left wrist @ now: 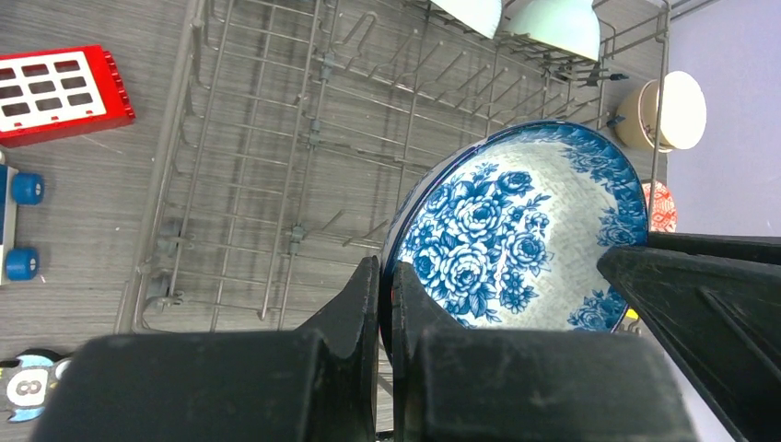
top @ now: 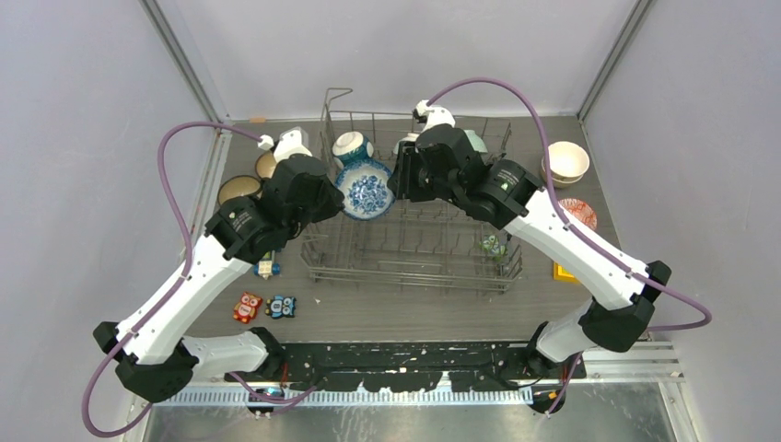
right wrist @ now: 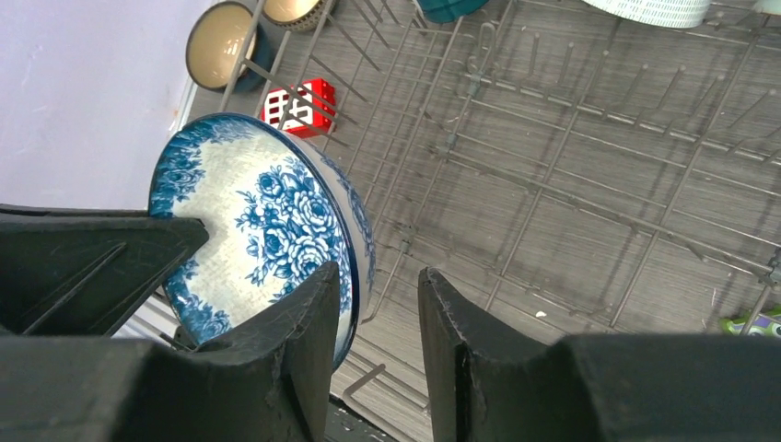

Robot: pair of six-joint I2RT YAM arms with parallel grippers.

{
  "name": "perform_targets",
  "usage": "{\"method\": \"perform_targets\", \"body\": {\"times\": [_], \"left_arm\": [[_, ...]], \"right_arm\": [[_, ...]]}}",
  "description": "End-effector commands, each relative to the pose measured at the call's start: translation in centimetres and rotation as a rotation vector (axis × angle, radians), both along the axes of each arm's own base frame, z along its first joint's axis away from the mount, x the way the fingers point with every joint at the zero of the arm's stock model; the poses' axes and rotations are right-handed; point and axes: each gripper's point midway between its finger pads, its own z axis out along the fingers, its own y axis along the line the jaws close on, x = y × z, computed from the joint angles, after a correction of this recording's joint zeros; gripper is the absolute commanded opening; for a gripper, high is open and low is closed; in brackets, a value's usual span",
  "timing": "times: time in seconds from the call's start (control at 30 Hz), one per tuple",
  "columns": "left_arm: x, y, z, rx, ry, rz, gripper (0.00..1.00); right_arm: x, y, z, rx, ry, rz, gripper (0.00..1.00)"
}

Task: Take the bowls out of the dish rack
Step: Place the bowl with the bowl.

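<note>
A blue-and-white floral bowl (top: 366, 189) (left wrist: 516, 230) (right wrist: 258, 230) hangs tilted over the left part of the grey wire dish rack (top: 414, 241). My left gripper (top: 339, 198) (left wrist: 387, 272) is shut on its rim. From the right, my right gripper (top: 394, 184) (right wrist: 378, 272) straddles the opposite rim, one finger over the bowl's inside. Its jaws are still apart, with a gap to the outer finger. Another blue-and-white bowl (top: 352, 145) and pale mint bowls (top: 474, 140) (left wrist: 557, 23) stand along the rack's far row.
On the table right of the rack sit a cream bowl (top: 567, 161) and a red patterned bowl (top: 578, 214). Two bowls (top: 238, 189) stand at the left. Toy blocks (top: 247, 306) lie near the front left, and a green toy (top: 493, 245) is in the rack.
</note>
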Motion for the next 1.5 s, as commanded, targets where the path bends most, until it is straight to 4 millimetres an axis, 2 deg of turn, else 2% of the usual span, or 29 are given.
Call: {"method": "perform_targets", "body": {"times": [0.0, 0.27, 0.53, 0.63, 0.77, 0.83, 0.87, 0.9, 0.97, 1.03, 1.13, 1.33, 1.4, 1.47], "left_arm": [[0.6, -0.5, 3.6, -0.112, -0.08, 0.018, 0.0], [0.5, -0.6, 3.6, -0.111, -0.08, 0.012, 0.0], [0.6, -1.1, 3.4, -0.121, -0.076, -0.005, 0.01], [0.5, -1.3, 3.5, -0.128, -0.079, -0.014, 0.15], [0.4, -1.6, 3.9, -0.137, -0.09, -0.043, 0.45], [0.2, -1.8, 4.4, -0.145, -0.104, -0.066, 0.65], [0.1, -1.9, 4.7, -0.15, -0.115, -0.079, 0.85], [0.0, -2.0, 5.0, -0.154, -0.129, -0.092, 0.97], [-0.2, -2.1, 5.4, -0.161, -0.158, -0.122, 1.0], [-0.5, -2.2, 5.9, -0.166, -0.19, -0.151, 1.0], [-0.9, -1.8, 6.3, -0.156, -0.228, -0.173, 1.0], [-1.6, -0.7, 5.4, -0.093, -0.3, -0.217, 1.0], [-1.8, -0.5, 4.6, -0.074, -0.313, -0.229, 1.0], [-1.8, -0.2, 3.6, -0.059, -0.321, -0.223, 1.0]], "right_arm": [[0.7, 0.1, 1.5, 0.007, -0.041, -0.006, 0.4], [0.9, 0.5, 0.5, -0.018, -0.022, 0.0, 0.28], [0.9, 0.2, 0.3, -0.038, -0.024, -0.005, 0.02], [0.9, 0.1, 0.2, -0.048, -0.023, -0.004, 0.01], [1.1, -0.3, 0.3, -0.06, -0.033, -0.014, 0.01], [1.1, -0.6, 0.7, -0.062, -0.046, -0.022, 0.01], [1.1, -0.9, 0.9, -0.068, -0.054, -0.03, 0.01], [1.1, -1.3, 1.3, -0.072, -0.064, -0.038, 0.01], [1.1, -2.3, 1.9, -0.092, -0.085, -0.057, 0.01], [1.0, -3.8, 2.9, -0.12, -0.118, -0.088, 0.01], [0.6, -7.5, 4.7, -0.18, -0.173, -0.16, 0.01], [-1.5, -18.3, 6.8, -0.286, -0.224, -0.391, 0.01], [-2.2, -22.3, 6.7, -0.296, -0.222, -0.506, 0.01], [-3.2, -25.3, 5.8, -0.286, -0.208, -0.604, 0.01]]}}
